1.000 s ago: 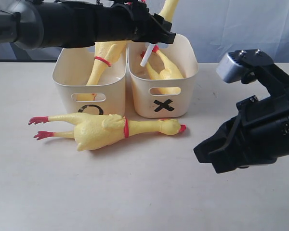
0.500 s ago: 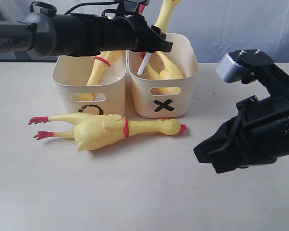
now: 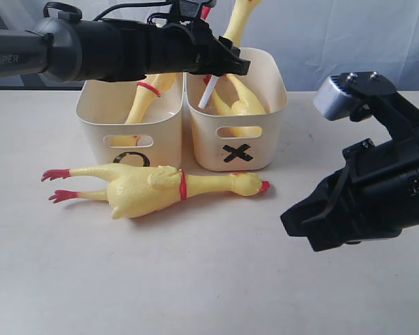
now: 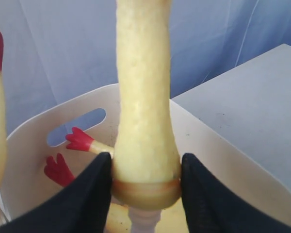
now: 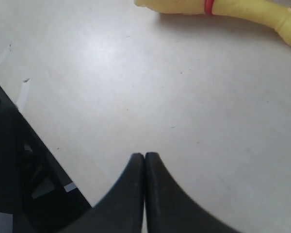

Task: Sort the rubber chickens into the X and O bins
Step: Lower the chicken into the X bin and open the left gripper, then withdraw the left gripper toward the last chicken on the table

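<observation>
Though cut off above, chicken (image 4: 143,97) tight in left gripper (image 4: 145,162); right gripper (image 5: 144,158) closed.

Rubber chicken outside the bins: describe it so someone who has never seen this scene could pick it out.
Two cream plastic tubs, marked O and X, stand on the pale table. Right in front of them lies a long yellow rubber chicken with a red neck band. It alone is flat on the tabletop; the other chickens are in or over the tubs.
</observation>
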Tool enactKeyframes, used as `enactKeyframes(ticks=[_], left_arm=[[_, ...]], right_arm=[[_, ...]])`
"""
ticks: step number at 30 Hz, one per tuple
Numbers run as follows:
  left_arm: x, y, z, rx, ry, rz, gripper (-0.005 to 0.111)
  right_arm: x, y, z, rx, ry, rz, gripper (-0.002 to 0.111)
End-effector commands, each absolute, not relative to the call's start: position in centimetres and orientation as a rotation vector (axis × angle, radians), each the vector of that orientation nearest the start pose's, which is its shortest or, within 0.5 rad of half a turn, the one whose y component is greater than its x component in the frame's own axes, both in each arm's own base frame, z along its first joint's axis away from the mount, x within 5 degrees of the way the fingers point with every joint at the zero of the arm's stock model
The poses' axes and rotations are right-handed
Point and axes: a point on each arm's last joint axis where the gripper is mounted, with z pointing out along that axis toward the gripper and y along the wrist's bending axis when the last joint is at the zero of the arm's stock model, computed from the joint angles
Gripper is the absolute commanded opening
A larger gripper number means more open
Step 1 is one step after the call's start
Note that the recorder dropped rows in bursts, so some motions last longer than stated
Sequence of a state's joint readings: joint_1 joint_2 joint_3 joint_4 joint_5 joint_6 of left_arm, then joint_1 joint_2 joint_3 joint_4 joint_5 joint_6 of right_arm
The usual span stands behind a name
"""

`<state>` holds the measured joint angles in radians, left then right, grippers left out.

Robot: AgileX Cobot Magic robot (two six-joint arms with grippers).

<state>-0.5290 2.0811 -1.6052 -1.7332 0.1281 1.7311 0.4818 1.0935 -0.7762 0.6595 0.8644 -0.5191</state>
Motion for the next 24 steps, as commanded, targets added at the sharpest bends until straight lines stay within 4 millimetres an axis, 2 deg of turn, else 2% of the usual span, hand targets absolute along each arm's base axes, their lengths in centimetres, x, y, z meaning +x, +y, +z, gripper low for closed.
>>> enactKeyframes(ticks=[1,8,15,24], left_arm=[[42.2,-26.3,24.48,0.586,1.871,-0.496,0.038],[42.2,-26.3,24.48,0.586,1.871,-0.496,0.039],[42.24,-26.24,24.46,0.56,1.882,-0.503,0.057],[42.23,-26.26,24.47,0.561,1.881,-0.505,0.058]], right_arm=[[15.56,12.92,28.86,-0.86,2.414,0.788,-0.001],[15.56,12.92,28.86,-0.86,2.414,0.788,-0.001],[15.56,12.92,28.86,-0.86,2.414,0.788,-0.001],[15.56,12.92,28.86,-0.86,2.414,0.788,-0.001]])
